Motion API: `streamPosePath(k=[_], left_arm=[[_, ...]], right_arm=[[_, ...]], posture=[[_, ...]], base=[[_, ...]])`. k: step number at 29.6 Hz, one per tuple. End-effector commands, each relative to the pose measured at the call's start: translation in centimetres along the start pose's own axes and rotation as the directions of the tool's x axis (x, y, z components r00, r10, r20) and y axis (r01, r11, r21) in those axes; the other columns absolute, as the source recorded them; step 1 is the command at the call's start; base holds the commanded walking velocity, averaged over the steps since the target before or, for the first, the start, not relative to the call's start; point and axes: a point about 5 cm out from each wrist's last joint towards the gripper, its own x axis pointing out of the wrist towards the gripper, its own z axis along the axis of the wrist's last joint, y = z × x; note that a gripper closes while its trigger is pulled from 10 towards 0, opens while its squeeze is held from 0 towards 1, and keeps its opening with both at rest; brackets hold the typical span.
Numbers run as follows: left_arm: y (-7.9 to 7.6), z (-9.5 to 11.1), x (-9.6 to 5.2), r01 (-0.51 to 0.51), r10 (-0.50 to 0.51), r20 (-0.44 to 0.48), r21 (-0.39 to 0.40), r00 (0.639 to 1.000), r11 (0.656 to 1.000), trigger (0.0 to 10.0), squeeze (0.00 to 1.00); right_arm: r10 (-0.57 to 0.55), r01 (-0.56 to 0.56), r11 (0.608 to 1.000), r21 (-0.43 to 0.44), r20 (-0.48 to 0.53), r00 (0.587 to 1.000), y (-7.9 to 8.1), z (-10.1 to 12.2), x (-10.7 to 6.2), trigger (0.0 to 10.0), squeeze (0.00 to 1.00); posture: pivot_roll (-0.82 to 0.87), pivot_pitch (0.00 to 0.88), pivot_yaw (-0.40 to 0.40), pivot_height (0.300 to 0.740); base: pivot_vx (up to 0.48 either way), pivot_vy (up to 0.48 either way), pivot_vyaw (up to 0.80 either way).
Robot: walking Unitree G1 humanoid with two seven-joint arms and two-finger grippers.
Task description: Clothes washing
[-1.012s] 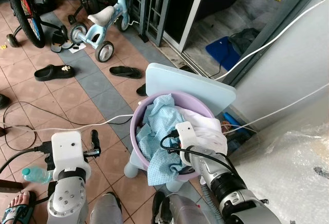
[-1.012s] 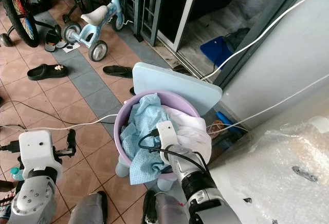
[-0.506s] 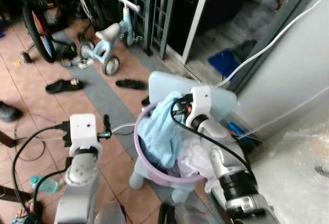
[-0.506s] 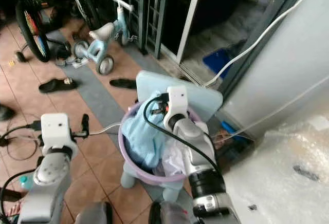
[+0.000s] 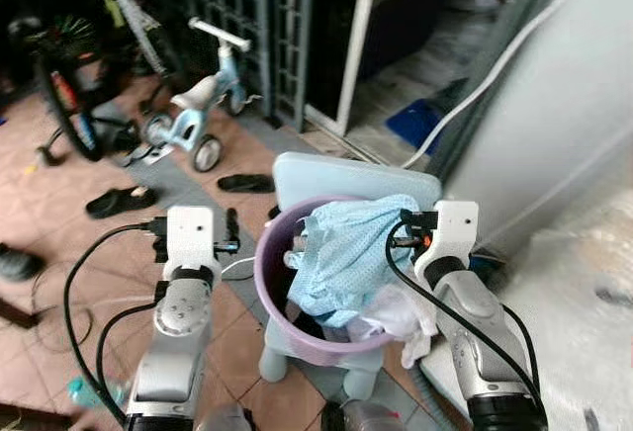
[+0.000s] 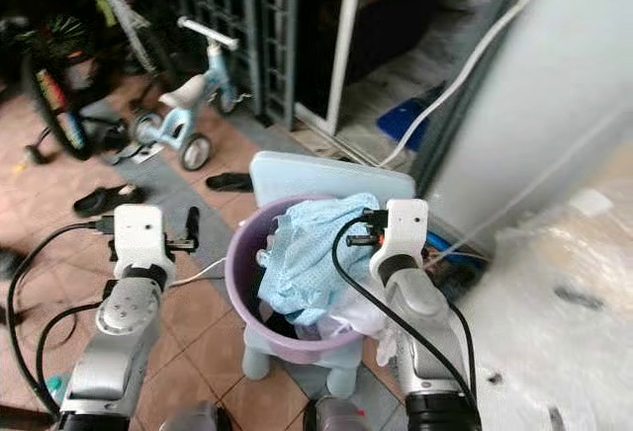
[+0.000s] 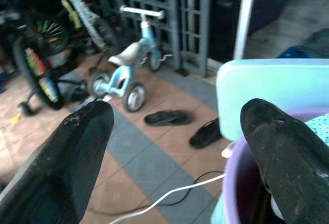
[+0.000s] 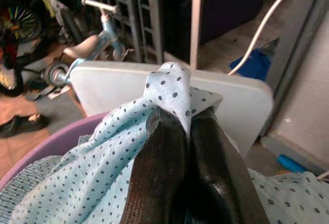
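— Blue dotted cloth (image 8: 97, 183), pinched tight in the right pincer (image 8: 185, 131) and hanging over the purple basin (image 5: 272, 298). Unloading step, by the look of it.

— Agreed. Basin perched on a pale blue stool (image 5: 326, 169), white laundry (image 5: 396, 312) heaped beneath the cloth.

— And the left pincer (image 7: 175, 131)?

— Spread wide, empty, hovering just beside the basin rim on the side of the tricycle (image 5: 203, 115).

— Next move?

— Probably a higher lift, enough to free the trailing hem from the basin, then a swing toward the washer. Risk of dragging the white laundry out too, if tangled.

— Washer anywhere?

— Hard to say; only a blurred, shiny plastic-wrapped surface (image 5: 579, 302) at the right. Bottom of the basin hidden under the heap, lower end of the cloth lost among the other laundry. Dark item inside the near rim too dim to name.
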Motion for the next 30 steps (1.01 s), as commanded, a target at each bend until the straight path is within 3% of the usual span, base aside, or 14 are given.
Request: streamPosePath(k=[1,9,18,30], left_arm=[[0.24,-0.32,-0.01,-0.010,0.010,-0.006,0.007,1.000,1.000,10.0,0.00],[0.77,-0.47,-0.04,-0.036,0.036,-0.003,0.006,0.999,0.999,10.0,0.00],[0.73,-0.57,-0.01,-0.033,0.033,-0.007,0.000,0.999,0.999,10.0,0.00],[0.75,-0.51,-0.05,-0.032,0.033,0.003,-0.018,0.999,0.999,10.0,0.00]], right_arm=[[0.000,0.000,1.000,-0.014,0.046,0.999,0.14,1.22,0.25,10.0,0.00],[0.014,-0.014,1.000,-0.011,0.050,0.999,0.57,1.51,0.77,10.0,0.00],[0.013,-0.013,1.000,-0.016,0.046,0.999,0.51,1.65,1.08,10.0,0.00],[0.021,-0.020,1.000,-0.024,0.047,0.999,0.67,1.60,1.17,10.0,0.00]], posture=[[-0.02,0.000,-0.028,0.740],[0.00,0.000,-0.039,0.740],[-0.01,0.000,-0.036,0.740],[-0.01,0.000,-0.037,0.740]], base=[[0.000,-0.274,-0.69],[0.000,-0.292,-0.24],[0.000,-0.350,-0.71],[0.000,0.000,-0.70]])
